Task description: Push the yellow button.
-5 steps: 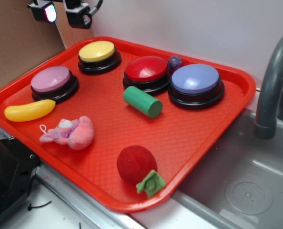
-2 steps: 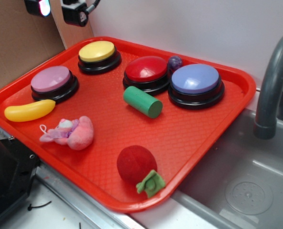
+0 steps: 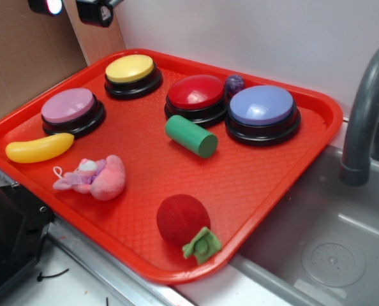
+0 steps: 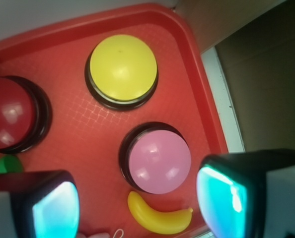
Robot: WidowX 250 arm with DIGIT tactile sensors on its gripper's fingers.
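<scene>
Red tray [image 3: 266, 178] fills most of ext view, w/ a grey sink [image 3: 323, 255] at lower right and a grey tap [image 3: 365, 115] at right edge. Yellow button [image 3: 131, 69] sits at upper left of the tray near its back rim; in wrist view it's top centre [image 4: 122, 67], nothing touching it. Pink button [image 3: 70, 106] is left of centre in ext view, directly below the yellow one in wrist view [image 4: 159, 161]. Red button [image 3: 196, 93] and blue button [image 3: 262, 106] stand side by side upper centre, w/ a small purple ball [image 3: 234, 83] behind, between them. Green cylinder [image 3: 191, 136] lies on its side just in front of the red button. Banana [image 3: 39, 148] lies at left edge, just below the pink button. Pink plush [image 3: 94, 177] lower left, red ball [image 3: 182, 218] w/ a green bit [image 3: 202, 244] at bottom centre. Gripper [image 3: 71, 7] is at top left corner of ext view, high above the pink button, touching no buttons. Wrist view shows both fingers [image 4: 227, 198] wide apart at bottom corners, holding nothing.
</scene>
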